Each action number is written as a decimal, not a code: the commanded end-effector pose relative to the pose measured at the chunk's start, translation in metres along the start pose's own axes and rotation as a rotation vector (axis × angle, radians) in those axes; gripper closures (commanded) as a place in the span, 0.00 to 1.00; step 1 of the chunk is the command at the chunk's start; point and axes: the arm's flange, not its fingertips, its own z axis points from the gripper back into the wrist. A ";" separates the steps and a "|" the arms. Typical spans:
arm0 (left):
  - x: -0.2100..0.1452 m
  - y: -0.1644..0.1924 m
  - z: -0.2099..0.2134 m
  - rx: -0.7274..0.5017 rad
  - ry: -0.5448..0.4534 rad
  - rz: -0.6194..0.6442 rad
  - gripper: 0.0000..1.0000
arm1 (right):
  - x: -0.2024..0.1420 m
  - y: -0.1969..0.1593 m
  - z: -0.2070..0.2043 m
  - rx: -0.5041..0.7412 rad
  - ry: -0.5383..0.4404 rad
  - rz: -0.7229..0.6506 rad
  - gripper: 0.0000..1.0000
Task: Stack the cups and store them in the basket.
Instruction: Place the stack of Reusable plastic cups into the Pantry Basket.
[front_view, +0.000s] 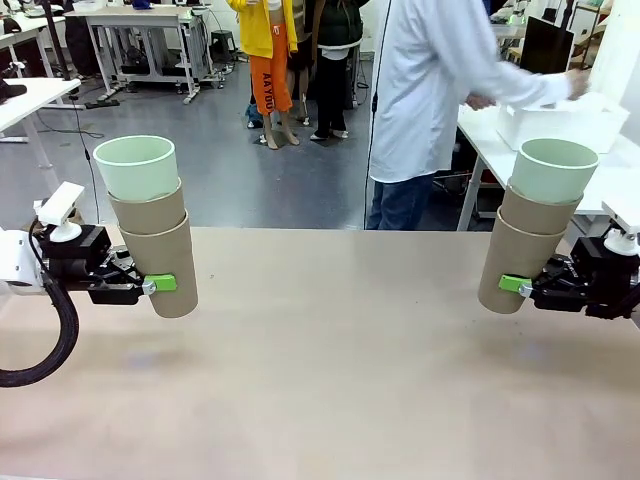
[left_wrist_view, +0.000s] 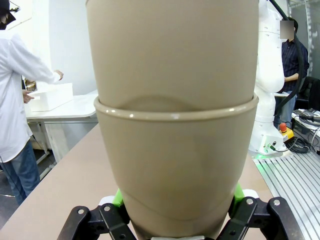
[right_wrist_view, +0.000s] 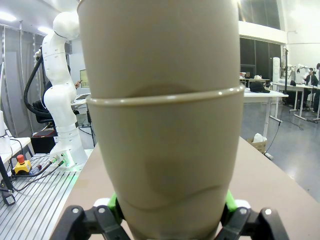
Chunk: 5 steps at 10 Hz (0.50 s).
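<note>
My left gripper (front_view: 168, 284) is shut on the lowest grey-brown cup (front_view: 165, 262) of a stack of three cups with a mint cup (front_view: 137, 166) on top. The stack hangs well above the table's left side, its top leaning left. My right gripper (front_view: 506, 285) is shut on the lowest grey-brown cup (front_view: 518, 262) of a second stack, topped by a mint cup (front_view: 553, 168) and leaning right. Both wrist views show a grey-brown cup (left_wrist_view: 175, 165) (right_wrist_view: 165, 165) between green pads (left_wrist_view: 118, 197) (right_wrist_view: 113, 202). The white basket (front_view: 560, 122) sits on a side table at the far right, with a person's hands near it.
The brown table (front_view: 330, 380) lies bare between the two stacks. A person in a white coat (front_view: 425, 90) stands at its far edge, turned to the side table. White desks and other people are farther back.
</note>
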 end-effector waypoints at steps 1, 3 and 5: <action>0.004 0.000 0.000 -0.001 -0.008 -0.008 0.16 | 0.004 0.000 -0.001 0.002 -0.001 0.011 0.16; 0.004 0.000 0.000 -0.001 -0.008 -0.008 0.16 | 0.004 0.000 -0.001 0.002 -0.001 0.011 0.16; 0.004 0.000 0.000 -0.001 -0.008 -0.008 0.16 | 0.004 0.000 -0.001 0.002 -0.001 0.011 0.16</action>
